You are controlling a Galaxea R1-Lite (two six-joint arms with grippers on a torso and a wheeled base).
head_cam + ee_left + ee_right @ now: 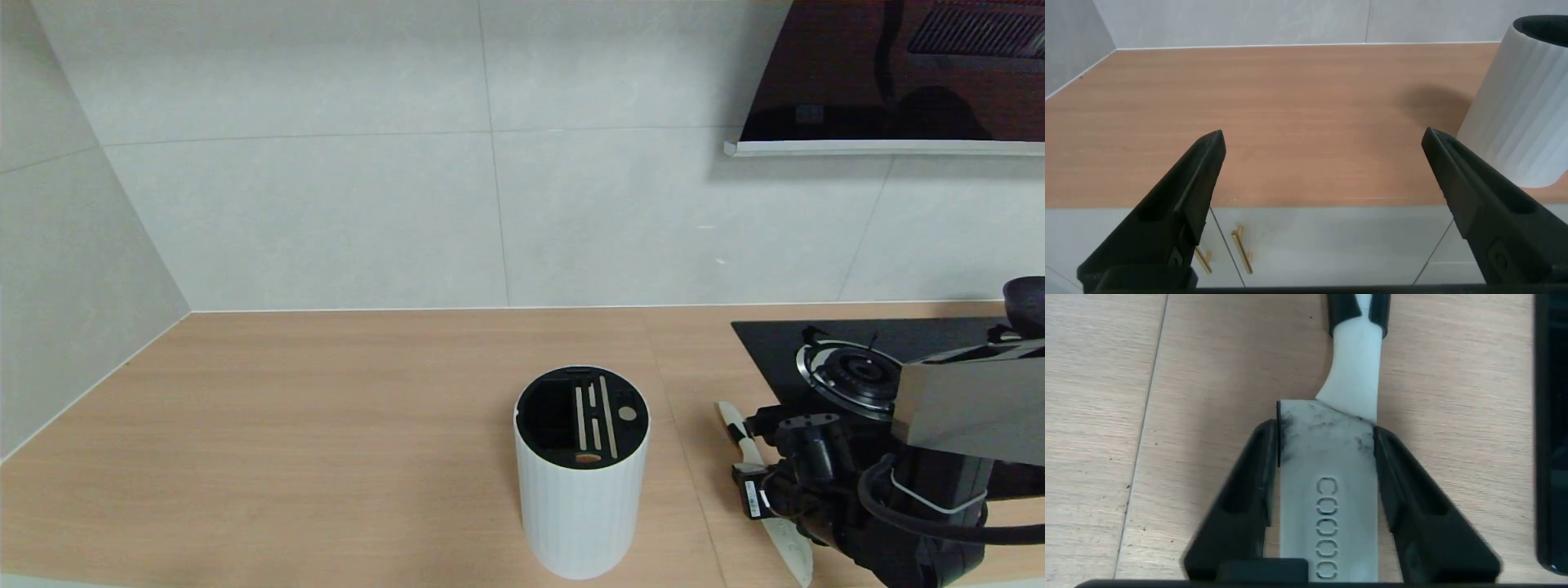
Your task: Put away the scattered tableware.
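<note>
Two things make up the job on the wooden counter (326, 425), and the larger is the white ribbed holder (581, 490), a tall cylinder standing near the front edge, its black top cut with long narrow slots (602, 407) and a wider well. It looks stable enough to take a blade pushed down into it, though a crooked entry might tip or shove it. The knife (1327, 506) lies flat on the counter just right of the holder, between it and the black hob (767, 343), handle pointing far and tip pointing near. It is probably light, stiff and brittle, perhaps ceramic, with a smooth face that could slip and an edge that could chip if knocked. The handle seems the safer place to hold it. The right gripper (1327, 433) is instead down over the blade near its heel, its fingers (1253, 482) closed against the blade's two long edges, a narrow hold that could let the knife pivot. The blade is white, broad and flat. The handle (737, 431) is white with black parts. Dark smudges (1323, 420) mark the heel, and a row of small embossed ovals (1327, 531) runs along the blade. The left gripper (1323, 139) hangs at the counter's near edge, left of the holder, its fingers wide apart and empty.
</note>
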